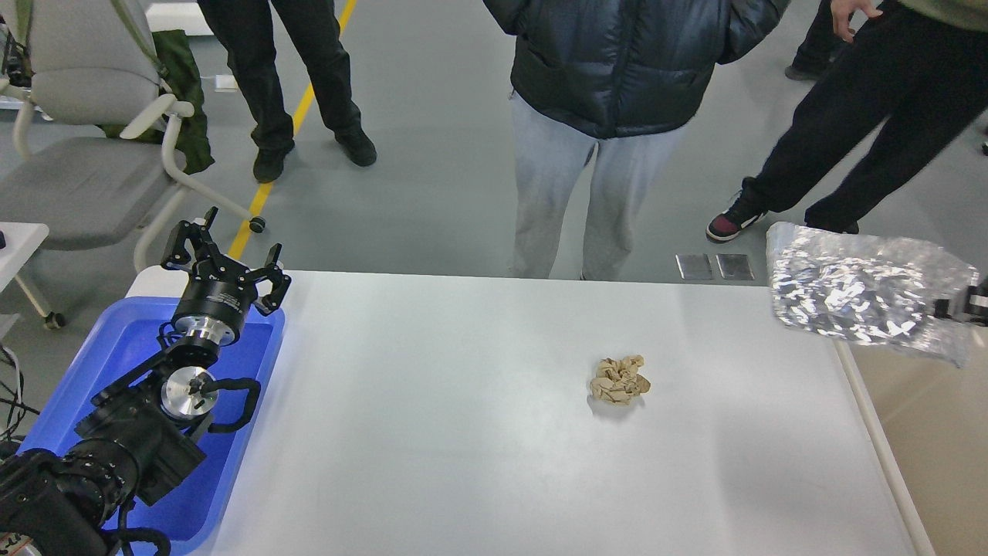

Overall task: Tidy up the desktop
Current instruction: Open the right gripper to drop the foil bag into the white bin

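Your tabletop [463, 432] is filling most of the head view, white and nearly bare, running from the blue tray [116, 347] on its left edge to the off-white bin [926, 463] showing along its right side. One crumpled ball of brown paper [620, 379] is sitting right of the middle, well apart from both arms, and it looks like the last loose thing waiting to be cleared.

At the far right a crinkled silvery plastic bag [864, 297] is hanging in the air past the tabletop's corner, above the bin. Your right pincer [969, 303] is gripping its right edge, though only a sliver of the pincer is showing, so you cannot judge how tightly the fingers are closing. It is probably being held there so that it drops into the bin rather than back onto the surface.

Your left pincer [222, 256] is hovering over the far end of the tray with its fingers spread wide and nothing between them, parked clear of the working area. Bystanders' legs are standing just beyond the far edge.
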You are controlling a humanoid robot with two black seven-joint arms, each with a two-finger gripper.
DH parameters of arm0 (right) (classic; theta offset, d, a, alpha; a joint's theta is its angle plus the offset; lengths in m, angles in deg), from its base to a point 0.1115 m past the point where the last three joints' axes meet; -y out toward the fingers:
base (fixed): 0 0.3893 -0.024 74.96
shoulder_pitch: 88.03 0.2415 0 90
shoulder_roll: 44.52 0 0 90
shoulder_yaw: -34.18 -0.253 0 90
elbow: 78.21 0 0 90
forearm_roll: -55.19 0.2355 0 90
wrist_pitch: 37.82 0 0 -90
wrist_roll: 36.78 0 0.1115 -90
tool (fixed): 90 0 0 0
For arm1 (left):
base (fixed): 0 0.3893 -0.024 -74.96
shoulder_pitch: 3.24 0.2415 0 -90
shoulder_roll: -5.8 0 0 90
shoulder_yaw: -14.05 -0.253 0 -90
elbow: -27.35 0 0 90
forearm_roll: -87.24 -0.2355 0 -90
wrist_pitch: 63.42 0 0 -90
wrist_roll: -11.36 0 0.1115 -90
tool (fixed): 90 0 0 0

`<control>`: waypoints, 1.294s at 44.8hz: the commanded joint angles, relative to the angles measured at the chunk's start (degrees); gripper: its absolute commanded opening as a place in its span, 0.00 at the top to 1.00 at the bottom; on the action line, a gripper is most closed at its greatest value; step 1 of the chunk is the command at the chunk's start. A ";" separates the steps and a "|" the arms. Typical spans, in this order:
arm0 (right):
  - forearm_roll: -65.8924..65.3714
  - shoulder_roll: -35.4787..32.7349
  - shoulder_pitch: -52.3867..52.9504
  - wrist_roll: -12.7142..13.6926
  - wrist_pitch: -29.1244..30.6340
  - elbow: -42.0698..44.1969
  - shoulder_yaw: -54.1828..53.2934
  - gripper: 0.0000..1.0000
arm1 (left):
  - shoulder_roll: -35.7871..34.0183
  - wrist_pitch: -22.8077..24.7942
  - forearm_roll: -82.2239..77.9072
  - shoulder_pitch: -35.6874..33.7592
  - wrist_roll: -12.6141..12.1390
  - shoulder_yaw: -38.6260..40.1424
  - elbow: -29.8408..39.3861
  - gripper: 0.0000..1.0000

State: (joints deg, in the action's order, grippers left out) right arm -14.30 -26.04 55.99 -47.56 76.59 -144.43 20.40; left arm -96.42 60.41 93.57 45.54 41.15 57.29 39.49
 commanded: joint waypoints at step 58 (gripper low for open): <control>52.27 44.80 -21.68 9.55 -26.08 67.36 -0.29 1.00 | 0.09 -0.08 0.00 0.00 0.00 0.00 -0.02 0.00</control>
State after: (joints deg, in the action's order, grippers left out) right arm 35.09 16.72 35.43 -40.13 52.66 -77.52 20.21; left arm -96.33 60.33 93.57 45.54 41.16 57.29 39.48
